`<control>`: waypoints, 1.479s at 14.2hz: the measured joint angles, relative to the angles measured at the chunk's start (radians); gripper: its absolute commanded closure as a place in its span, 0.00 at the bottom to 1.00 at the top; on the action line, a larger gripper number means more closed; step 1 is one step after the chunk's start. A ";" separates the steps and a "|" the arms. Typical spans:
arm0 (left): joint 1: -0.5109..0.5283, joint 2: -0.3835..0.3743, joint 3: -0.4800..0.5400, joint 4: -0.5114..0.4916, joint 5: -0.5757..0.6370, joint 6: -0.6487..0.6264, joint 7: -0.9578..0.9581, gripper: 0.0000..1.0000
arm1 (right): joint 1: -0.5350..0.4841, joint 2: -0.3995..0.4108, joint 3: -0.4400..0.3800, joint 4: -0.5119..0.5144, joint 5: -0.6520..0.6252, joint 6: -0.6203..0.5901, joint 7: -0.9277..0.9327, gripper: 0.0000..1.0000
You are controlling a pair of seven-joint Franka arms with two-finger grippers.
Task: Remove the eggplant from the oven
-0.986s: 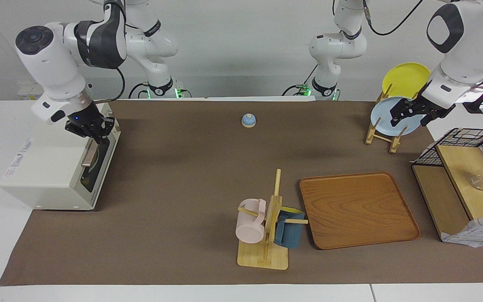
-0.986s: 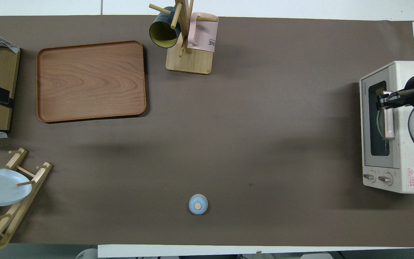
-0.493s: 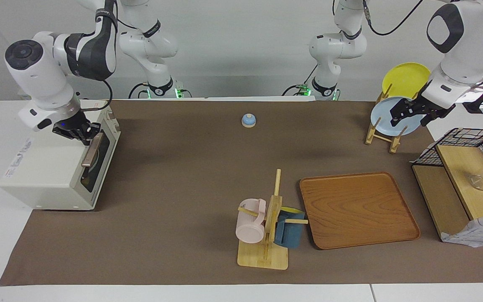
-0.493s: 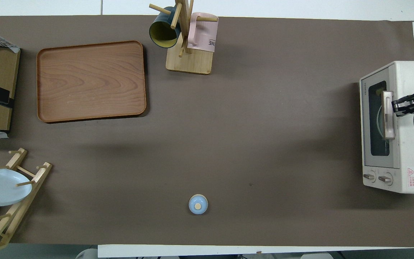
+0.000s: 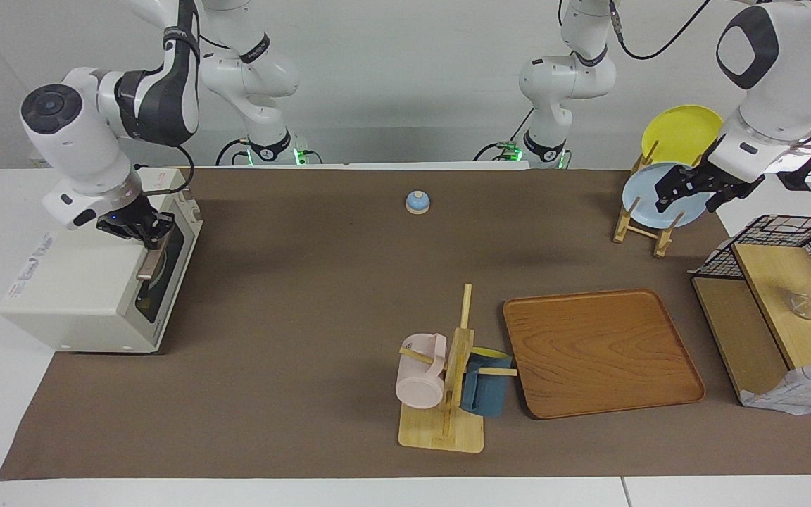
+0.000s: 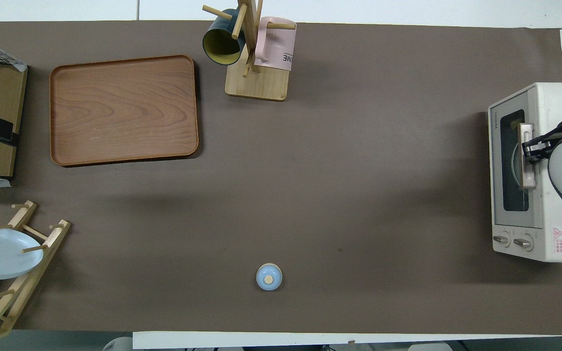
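Observation:
The cream-white oven [image 5: 82, 282] stands at the right arm's end of the table, its dark glass door shut; it also shows in the overhead view [image 6: 554, 97]. The eggplant is hidden; only the curved edge of a plate shows faintly through the glass. My right gripper [image 5: 143, 232] is shut at the front top edge of the oven, near the middle of the tan bar handle [image 5: 148, 264], and shows over that handle [image 6: 527, 170] from above [image 6: 530, 148]. My left gripper [image 5: 687, 197] is open and empty, waiting over the wire-and-wood shelf.
A wooden dish rack [image 5: 648, 229] with a blue and a yellow plate stands at the left arm's end, beside a wire-and-wood shelf [image 5: 778, 303]. A wooden tray [image 5: 602, 352], a mug tree [image 5: 448, 380] with two mugs and a small blue bell [image 5: 417, 202] sit on the brown mat.
My right gripper pulled back from the front of the oven door to over the oven's top, then came forward again to the handle. The door stays shut. The left arm has not moved.

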 measured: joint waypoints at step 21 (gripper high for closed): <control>0.003 0.000 0.000 0.000 0.000 0.000 0.000 0.00 | 0.190 0.277 0.043 -0.086 0.060 0.321 0.202 0.93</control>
